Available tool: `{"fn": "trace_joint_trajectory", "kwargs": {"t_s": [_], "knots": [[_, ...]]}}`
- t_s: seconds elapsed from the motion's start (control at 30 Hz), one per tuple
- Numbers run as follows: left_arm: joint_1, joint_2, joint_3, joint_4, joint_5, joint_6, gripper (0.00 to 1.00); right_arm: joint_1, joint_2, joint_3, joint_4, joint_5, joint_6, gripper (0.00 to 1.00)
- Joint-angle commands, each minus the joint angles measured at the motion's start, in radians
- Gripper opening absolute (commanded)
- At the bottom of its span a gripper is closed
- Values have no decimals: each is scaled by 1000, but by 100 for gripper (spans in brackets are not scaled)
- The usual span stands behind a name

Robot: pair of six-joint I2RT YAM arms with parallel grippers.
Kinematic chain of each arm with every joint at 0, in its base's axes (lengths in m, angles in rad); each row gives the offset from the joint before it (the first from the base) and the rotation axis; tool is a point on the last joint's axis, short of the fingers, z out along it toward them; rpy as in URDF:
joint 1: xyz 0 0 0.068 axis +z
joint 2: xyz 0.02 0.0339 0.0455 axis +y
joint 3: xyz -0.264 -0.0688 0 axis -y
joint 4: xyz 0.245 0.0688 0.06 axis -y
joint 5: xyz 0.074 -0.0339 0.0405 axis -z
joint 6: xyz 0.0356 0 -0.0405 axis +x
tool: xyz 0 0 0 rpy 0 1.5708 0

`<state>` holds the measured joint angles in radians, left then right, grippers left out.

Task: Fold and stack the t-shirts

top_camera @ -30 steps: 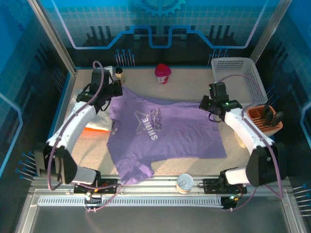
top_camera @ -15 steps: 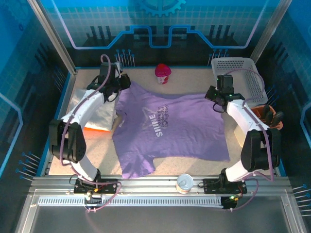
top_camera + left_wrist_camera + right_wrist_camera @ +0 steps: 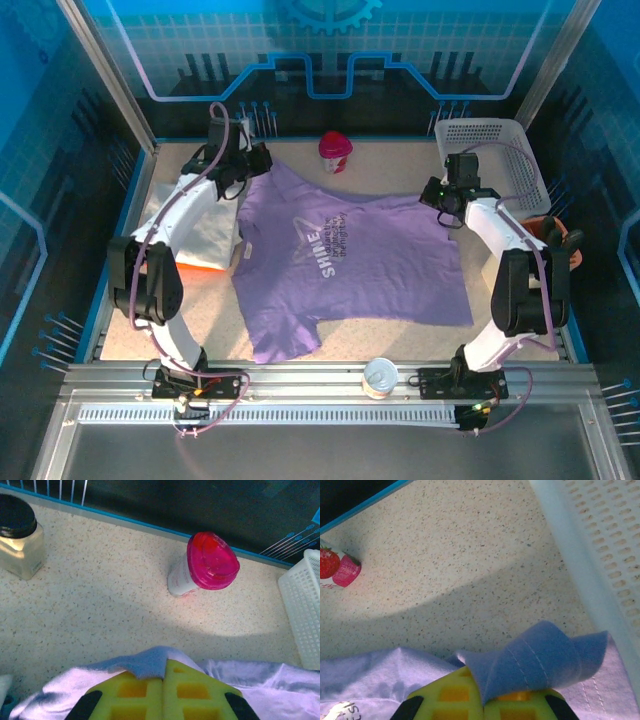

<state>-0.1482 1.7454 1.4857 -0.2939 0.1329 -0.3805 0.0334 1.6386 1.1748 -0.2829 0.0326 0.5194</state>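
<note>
The lavender t-shirt (image 3: 350, 270) lies spread on the table (image 3: 390, 172). Its body reaches nearward from both my pincers, and its far edge runs left to right between them. My left pincer (image 3: 250, 165) is clamped shut on the far-left corner. My right pincer (image 3: 443, 202) is shut on the far-right corner, just beside the white mesh basket (image 3: 490, 150).

We see a speckled beige tabletop (image 3: 390, 172) under cool bluish light, with soft shadows crossing it. Behind it stands a blue translucent back wall (image 3: 420, 40) printed with a gear and circuit lines, flanked by slanted aluminium posts (image 3: 105, 75).
</note>
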Motion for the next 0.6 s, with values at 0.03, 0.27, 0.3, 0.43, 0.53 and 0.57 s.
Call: {"fn": "trace_joint_trajectory", "kwargs": {"t_s": [0.03, 0.27, 0.3, 0.43, 0.53, 0.57], "knots": [[22, -66, -76, -34, 19, -33, 0, -6, -34, 27, -58, -33, -14, 0], [36, -141, -190, -61, 37, -68, 0, -3, -33, 19, -144, -39, -23, 0], [37, -153, -213, -58, 40, -76, 0, -4, -30, 16, -155, -35, -21, 0], [36, -182, -293, -41, 65, -102, 0, -4, -15, -2, -175, -25, -16, 0], [36, -199, -334, -48, 87, -121, 0, -6, -11, -13, -189, -19, -16, 0], [36, -209, -349, -48, 94, -133, 0, -6, -13, -14, -200, -18, -18, 0]]}}
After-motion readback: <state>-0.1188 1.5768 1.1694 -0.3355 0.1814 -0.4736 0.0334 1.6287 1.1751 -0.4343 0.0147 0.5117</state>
